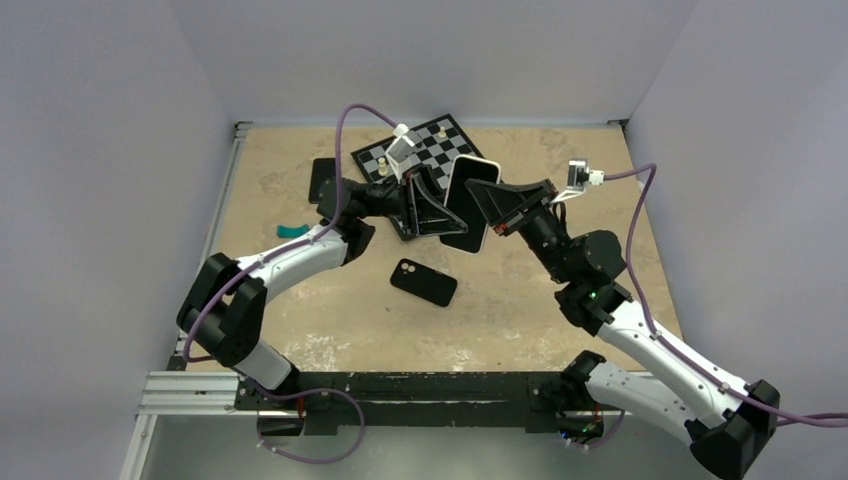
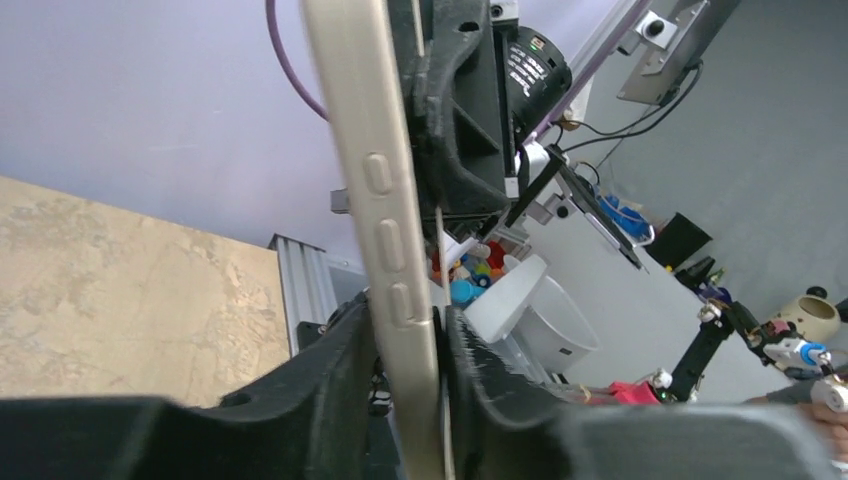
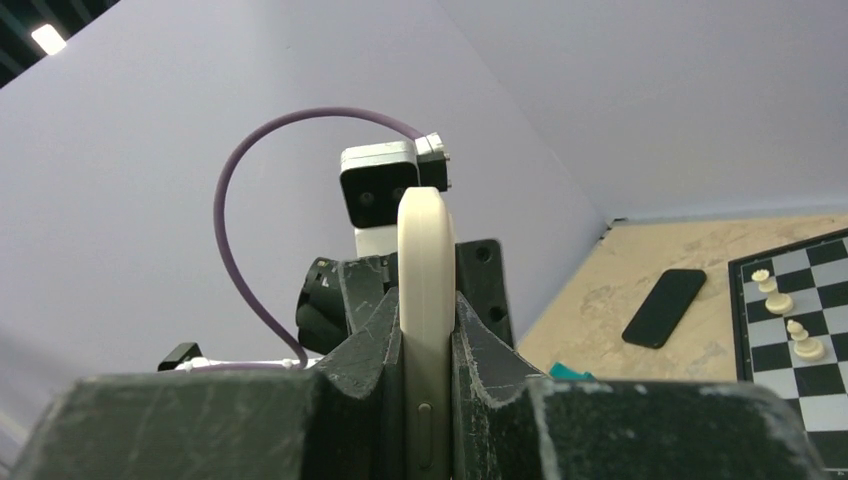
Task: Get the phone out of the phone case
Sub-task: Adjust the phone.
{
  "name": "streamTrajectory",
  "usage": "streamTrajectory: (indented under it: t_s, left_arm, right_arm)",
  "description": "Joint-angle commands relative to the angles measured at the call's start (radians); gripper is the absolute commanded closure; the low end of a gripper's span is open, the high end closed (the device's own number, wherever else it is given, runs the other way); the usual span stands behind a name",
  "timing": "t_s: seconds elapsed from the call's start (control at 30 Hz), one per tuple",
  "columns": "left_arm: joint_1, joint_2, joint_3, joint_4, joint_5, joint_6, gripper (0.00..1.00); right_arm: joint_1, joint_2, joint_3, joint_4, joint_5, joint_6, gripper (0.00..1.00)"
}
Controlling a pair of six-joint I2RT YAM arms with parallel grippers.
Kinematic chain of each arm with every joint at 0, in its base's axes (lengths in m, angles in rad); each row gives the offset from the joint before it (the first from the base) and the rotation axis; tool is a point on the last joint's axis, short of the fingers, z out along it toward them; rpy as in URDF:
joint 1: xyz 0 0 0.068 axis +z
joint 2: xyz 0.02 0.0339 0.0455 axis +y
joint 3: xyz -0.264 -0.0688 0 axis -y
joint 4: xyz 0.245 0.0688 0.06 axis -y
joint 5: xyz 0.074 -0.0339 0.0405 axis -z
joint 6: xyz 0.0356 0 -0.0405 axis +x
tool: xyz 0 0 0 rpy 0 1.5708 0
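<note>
My left tool (image 1: 428, 208) and right tool (image 1: 488, 203) both pinch the phone (image 1: 474, 172) aloft, clear of the phone case (image 1: 423, 282) on the table (image 1: 330, 320). I'd loosen one tool slowly and hold the other tight.

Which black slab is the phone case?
From the chessboard at the far edge, come nearer, past the held phone. The phone case lies flat mid-table; unlike the black slab far left, it shows a camera cut-out.

No legible text anywhere. White print on black motor housing (image 2: 530, 70), too blurred to read.
</note>
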State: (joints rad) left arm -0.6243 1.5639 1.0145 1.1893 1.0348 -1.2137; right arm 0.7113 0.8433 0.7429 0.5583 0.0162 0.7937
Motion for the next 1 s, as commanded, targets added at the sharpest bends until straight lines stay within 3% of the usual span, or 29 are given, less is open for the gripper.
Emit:
streamTrajectory:
  t_s: [0.0,0.1,0.2,0.3,0.33,0.37,0.5,0.53,0.73,0.97]
  left_arm:
    - [-0.018,0.02,0.048,0.075,0.035,-0.041,0.73]
    - [-0.017,0.033,0.057,0.096,0.043,-0.063,1.0]
    - [-0.016,0.025,0.068,0.035,0.066,-0.026,1.0]
    - [-0.017,-0.013,0.073,-0.128,0.092,0.102,1.0]
    - [-0.017,-0.025,0.073,-0.177,0.093,0.142,1.0]
    - [-0.017,-0.034,0.074,-0.211,0.095,0.171,1.0]
    - [-0.017,-0.035,0.092,-0.238,0.121,0.188,1.0]
    - [-0.016,-0.033,0.094,-0.235,0.127,0.185,1.0]
    - [-0.018,-0.038,0.103,-0.261,0.169,0.219,1.0]
    - [-0.02,-0.044,0.114,-0.367,0.195,0.309,1.0]
  right_arm:
    - [0.0,0.002,0.081,0.204,0.038,-0.002,1.0]
    - [0.0,0.009,0.132,0.135,0.012,-0.059,1.0]
    - [-0.003,-0.002,0.232,-0.121,-0.014,-0.169,1.0]
    - [-0.01,0.0,0.36,-0.495,-0.023,-0.254,0.85]
    - [-0.014,-0.002,0.391,-0.607,-0.025,-0.269,0.72]
    - [-0.019,-0.003,0.42,-0.703,-0.033,-0.284,0.67]
    - [-0.035,0.001,0.523,-0.97,-0.186,-0.382,0.4]
    - [-0.042,0.02,0.559,-1.02,-0.248,-0.414,0.38]
    - [-0.116,0.156,0.736,-1.263,-0.408,-0.508,0.34]
    - [-0.203,0.212,0.706,-1.158,-0.637,-0.486,0.41]
